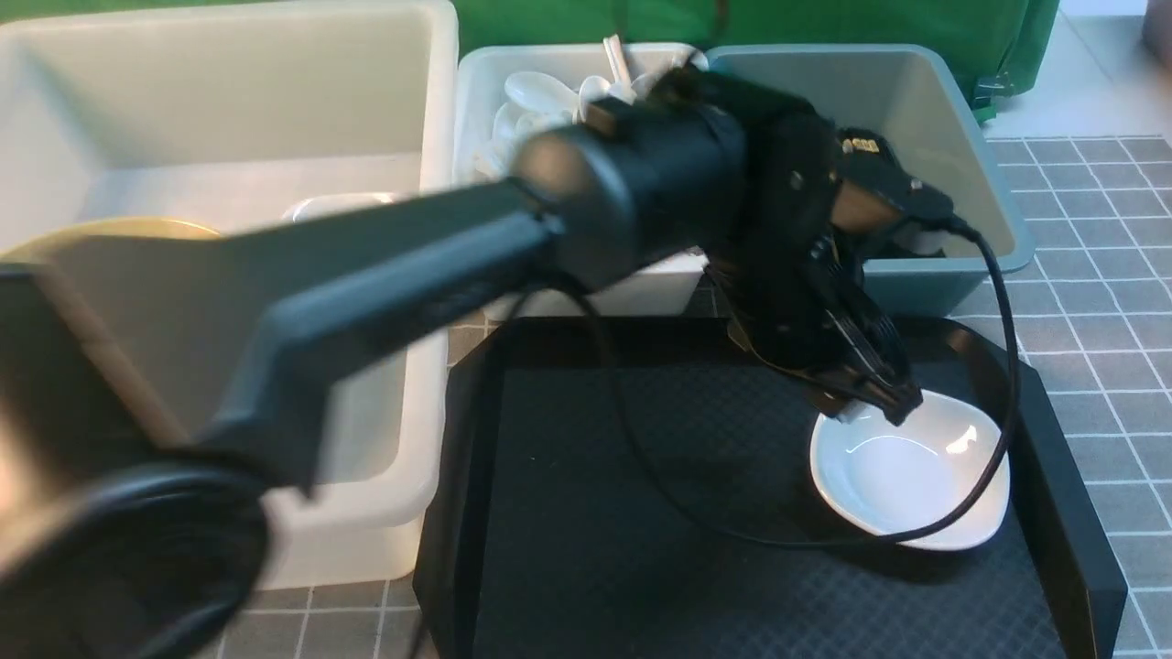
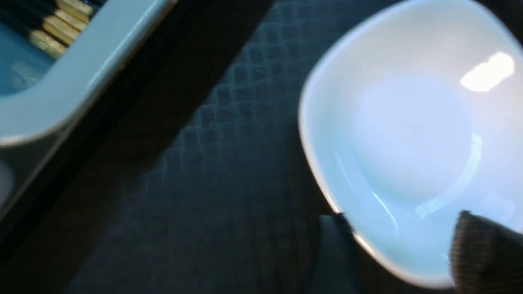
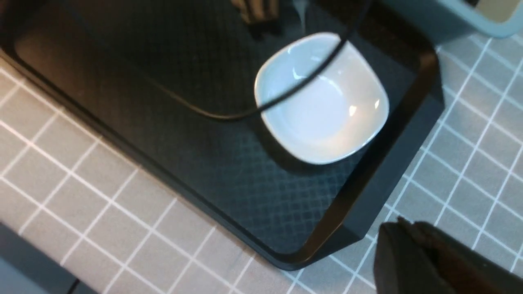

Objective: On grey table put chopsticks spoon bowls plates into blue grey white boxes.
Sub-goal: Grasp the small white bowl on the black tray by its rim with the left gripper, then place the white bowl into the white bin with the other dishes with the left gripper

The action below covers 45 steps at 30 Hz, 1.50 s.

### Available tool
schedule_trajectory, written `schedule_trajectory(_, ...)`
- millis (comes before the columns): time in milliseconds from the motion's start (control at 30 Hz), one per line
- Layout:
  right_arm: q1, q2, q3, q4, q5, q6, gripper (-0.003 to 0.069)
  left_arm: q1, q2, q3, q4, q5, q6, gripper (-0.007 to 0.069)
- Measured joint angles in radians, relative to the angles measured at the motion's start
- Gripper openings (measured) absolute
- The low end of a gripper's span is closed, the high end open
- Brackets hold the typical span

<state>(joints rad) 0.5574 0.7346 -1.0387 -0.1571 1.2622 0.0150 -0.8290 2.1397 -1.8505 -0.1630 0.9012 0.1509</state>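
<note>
One white plate [image 1: 906, 476] lies in the black tray [image 1: 641, 513] at lower right of the frame, where we hold our left fingers [image 1: 870, 395] open astride its rim, apparently to pinch and lift it, our right fingers [image 3: 412, 253] closed.

This is a robotics lab test bench, staged rather than a working kitchen. The flat grey desk with thin white grid lines [image 1: 1099, 302] serves as a marked work mat, and a bright green cloth backdrop [image 1: 824, 23] hangs behind it. Three plain plastic tubs stand in a row at the back: a very large translucent white tub [image 1: 229, 91], a small white tub [image 1: 540, 53] and a small blue-grey tub [image 1: 916, 110]. A black diamond-textured tray [image 1: 568, 513] holds one small glossy white rounded-square dish [image 1: 906, 476]. A black jointed robot arm [image 1: 412, 275] trailing a loose black cable [image 1: 1014, 384] reaches over the tray.
</note>
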Motion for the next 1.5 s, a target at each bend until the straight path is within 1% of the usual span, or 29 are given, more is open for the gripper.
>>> schedule_trajectory(33,0.0,-0.01,0.0,0.0,0.0,0.0,0.0045,0.0,0.011,-0.013,0.001,0.0,0.0,0.0401)
schedule_trajectory(67,0.0,-0.031,0.0,0.0,0.0,0.001,0.0045,0.0,0.058,-0.047,0.001,-0.008,-0.005,0.0459)
schedule_trajectory(167,0.0,-0.05,0.0,0.0,0.002,0.008,0.0045,0.0,0.119,-0.087,0.001,-0.04,-0.012,0.051)
schedule_trajectory(300,0.0,-0.055,0.0,0.0,0.003,0.012,0.0045,0.0,0.179,-0.12,0.001,-0.08,-0.036,0.0521)
schedule_trajectory(367,0.0,-0.055,0.0,0.0,0.003,0.015,0.0045,0.0,0.207,-0.13,0.001,-0.086,-0.057,0.0499)
schedule_trajectory(433,0.0,-0.055,0.0,0.0,0.003,0.015,0.0045,0.0,0.214,-0.139,0.004,-0.089,-0.06,0.0442)
schedule_trajectory(467,0.0,-0.055,0.0,0.0,0.003,0.01,0.0045,0.0,0.216,-0.14,0.004,-0.089,-0.061,0.0396)
schedule_trajectory(500,0.0,-0.055,0.0,0.0,0.003,0.004,0.0045,0.0,0.218,-0.141,0.0,-0.088,-0.062,0.0325)
schedule_trajectory(533,0.0,-0.055,0.0,0.0,0.003,0.003,0.0045,0.0,0.218,-0.142,-0.001,-0.087,-0.063,0.0298)
schedule_trajectory(567,0.0,-0.055,0.0,0.0,0.003,-0.004,0.0045,0.0,0.218,-0.143,-0.008,-0.085,-0.063,0.0209)
schedule_trajectory(600,0.0,-0.055,0.0,0.0,0.003,-0.006,0.0045,0.0,0.215,-0.149,-0.016,-0.081,-0.07,0.0144)
schedule_trajectory(633,0.0,-0.055,0.0,0.0,0.003,-0.008,0.0045,0.002,0.209,-0.157,-0.027,-0.074,-0.073,0.0108)
schedule_trajectory(700,0.0,-0.048,0.0,0.001,0.003,-0.009,0.0045,0.005,0.183,-0.181,-0.024,-0.031,-0.071,0.0051)
schedule_trajectory(767,0.0,-0.04,0.0,0.003,0.003,-0.009,0.0045,0.008,0.166,-0.193,-0.008,0.004,-0.059,0.0031)
schedule_trajectory(800,0.0,-0.018,0.0,0.012,0.003,-0.015,0.0045,0.017,0.131,-0.209,0.022,0.061,-0.041,0.001)
schedule_trajectory(867,0.0,0.005,0.0,0.024,0.003,-0.029,0.0045,0.031,0.096,-0.217,0.045,0.102,-0.025,0.0005)
schedule_trajectory(967,0.0,0.1,-0.002,0.095,-0.017,-0.086,0.0045,0.116,-0.076,-0.221,0.082,0.194,0.028,0.0001)
schedule_trajectory(1000,0.0,0.106,-0.002,0.095,-0.017,-0.086,0.0045,0.116,-0.076,-0.221,0.084,0.198,0.03,0.0001)
schedule_trajectory(1067,0.0,0.174,-0.015,0.165,-0.067,-0.143,0.0045,0.204,-0.209,-0.231,0.092,0.247,0.05,0.0001)
schedule_trajectory(1167,0.0,0.253,-0.059,0.265,-0.128,-0.21,0.0046,0.316,-0.322,-0.232,0.094,0.304,0.057,0.0001)
schedule_trajectory(1267,0.003,0.342,-0.118,0.346,-0.174,-0.281,0.0045,0.47,-0.415,-0.201,0.094,0.343,0.077,0.0001)
schedule_trajectory(1300,0.005,0.347,-0.127,0.352,-0.176,-0.284,0.0045,0.502,-0.43,-0.189,0.094,0.347,0.078,0.0001)
schedule_trajectory(1400,0.045,0.431,-0.193,0.37,-0.205,-0.31,0.0045,0.683,-0.483,-0.09,0.084,0.346,0.1,0.0001)
schedule_trajectory(1433,0.061,0.448,-0.211,0.372,-0.211,-0.317,0.0045,0.714,-0.491,-0.058,0.069,0.334,0.106,0.0001)
schedule_trajectory(1467,0.081,0.472,-0.23,0.373,-0.218,-0.326,0.0045,0.78,-0.497,-0.008,0.033,0.312,0.115,0.0001)
schedule_trajectory(1500,0.096,0.49,-0.243,0.373,-0.226,-0.331,0.0045,0.823,-0.499,0.033,0.0,0.271,0.129,0.0001)
